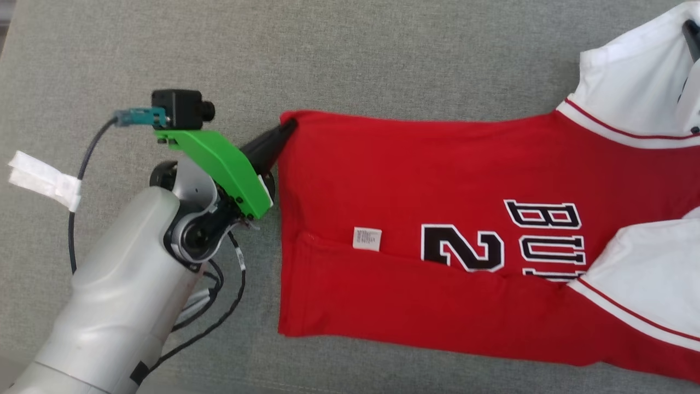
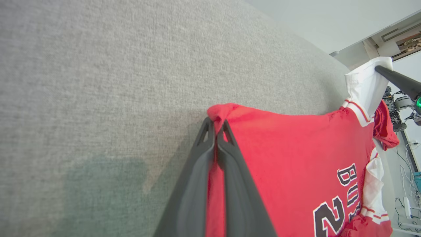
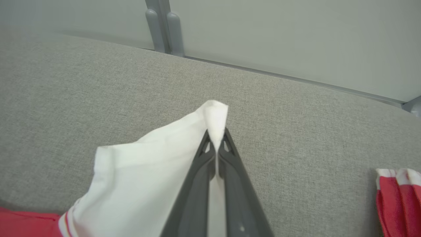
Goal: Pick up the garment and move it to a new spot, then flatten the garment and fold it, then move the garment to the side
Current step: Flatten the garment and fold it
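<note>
Left tool on garment corner

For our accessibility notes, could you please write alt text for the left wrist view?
The left pincer is shut on a corner of a red jersey spread over a grey fabric surface. At the far end, the right pincer holds its white sleeve.

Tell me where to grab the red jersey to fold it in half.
Probably the far-edge corners: the hem corner, which the left end effector pinches from beyond the hem, and the white sleeve tip, pinched by the right end effector. The jersey lies mostly flat, so only edges offer a pinch.
</note>
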